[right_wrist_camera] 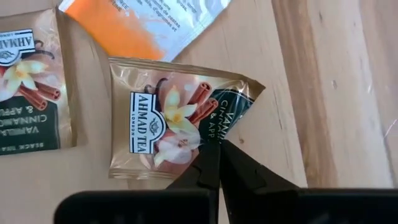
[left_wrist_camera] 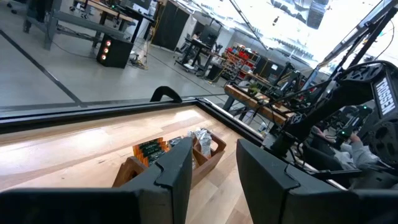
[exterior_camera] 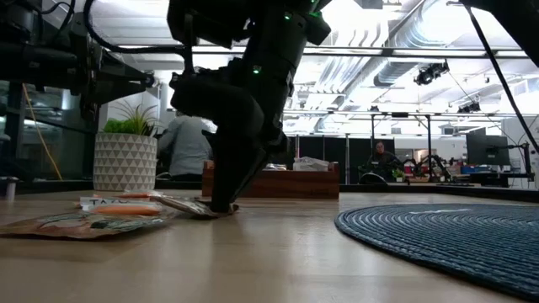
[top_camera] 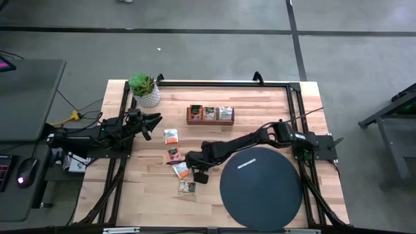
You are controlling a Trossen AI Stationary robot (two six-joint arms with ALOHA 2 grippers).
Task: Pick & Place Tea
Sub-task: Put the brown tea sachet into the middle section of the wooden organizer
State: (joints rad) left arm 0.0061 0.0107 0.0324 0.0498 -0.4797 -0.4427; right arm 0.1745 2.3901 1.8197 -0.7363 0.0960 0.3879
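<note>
Pinching shut on the edge of a gold vanilla-cinnamon tea sachet (right_wrist_camera: 177, 124) lying flat on the tabletop (top_camera: 260, 107), the right claw (right_wrist_camera: 217, 155) meets it directly underneath; the left claw (left_wrist_camera: 211, 171) waits half-parted, well apart.

Five loose tea sachets on the table, flat, small and square, placed relative to the right pincer (top_camera: 193, 170); one gold sachet (right_wrist_camera: 177, 121), printed with a flower and cinnamon sticks, lies directly at the pincer's shut tips, its edge nipped and one corner buckled upward; an orange-and-white sachet (right_wrist_camera: 146, 25) lies just beyond it, touching; a second gold sachet (right_wrist_camera: 31, 90) lies just beside the first; a further orange sachet (top_camera: 171, 136) and one more lie farther off; more sachets (top_camera: 210, 113) stand upright in the wooden tray, well apart.
</note>
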